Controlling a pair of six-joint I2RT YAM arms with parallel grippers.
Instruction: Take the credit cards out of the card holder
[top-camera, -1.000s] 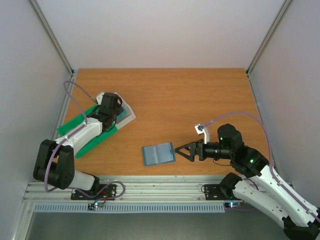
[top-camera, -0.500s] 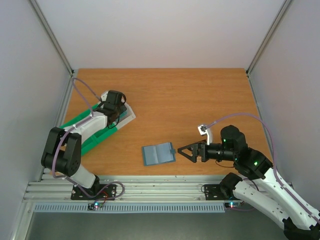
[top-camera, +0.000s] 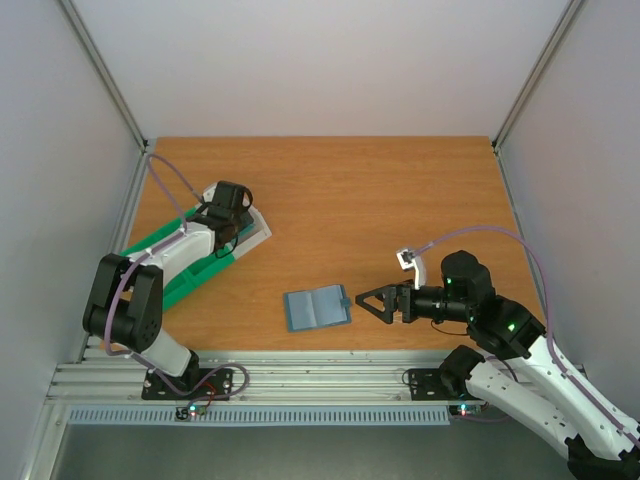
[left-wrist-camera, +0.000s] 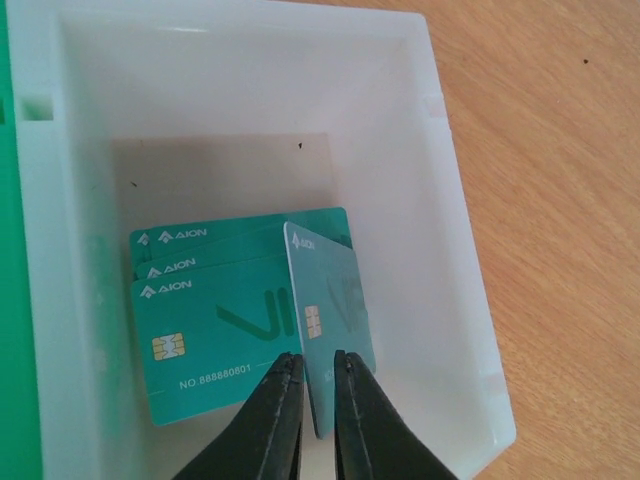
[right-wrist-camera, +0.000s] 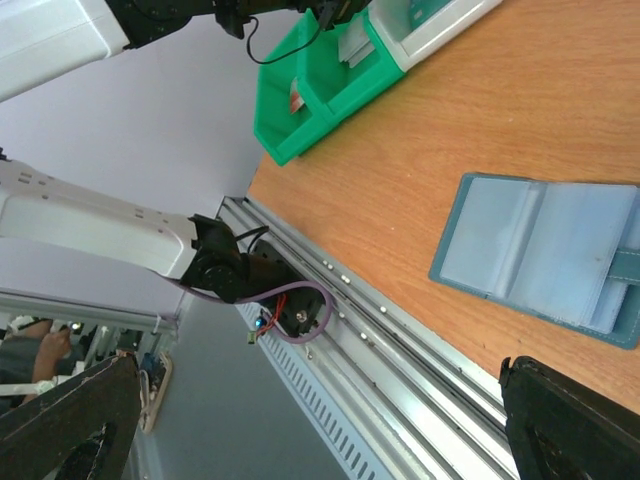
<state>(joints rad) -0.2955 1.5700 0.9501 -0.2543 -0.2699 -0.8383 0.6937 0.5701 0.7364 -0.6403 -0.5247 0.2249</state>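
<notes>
The card holder (top-camera: 317, 308) lies open and flat on the wood, slate-blue, with its tab clasp toward my right gripper; the right wrist view shows it too (right-wrist-camera: 545, 255). My right gripper (top-camera: 372, 302) hovers just right of it, open and empty (right-wrist-camera: 318, 370). My left gripper (top-camera: 228, 205) points down into a white box (left-wrist-camera: 470, 300). Several teal credit cards (left-wrist-camera: 210, 320) lie flat in that box. One more teal card (left-wrist-camera: 335, 300) stands tilted on edge between the left fingertips (left-wrist-camera: 318, 355), whose jaws are narrowly parted around it.
The white box (top-camera: 255, 228) sits beside a green tray (top-camera: 165, 265) at the left of the table; the tray also shows in the right wrist view (right-wrist-camera: 310, 90). A metal rail (top-camera: 320, 378) runs along the near edge. Grey walls enclose the table.
The left arm lifted its elbow and moved slightly right over the box, then its jaws parted a little around the upright card. The right gripper drew back slightly from the card holder's tab.
</notes>
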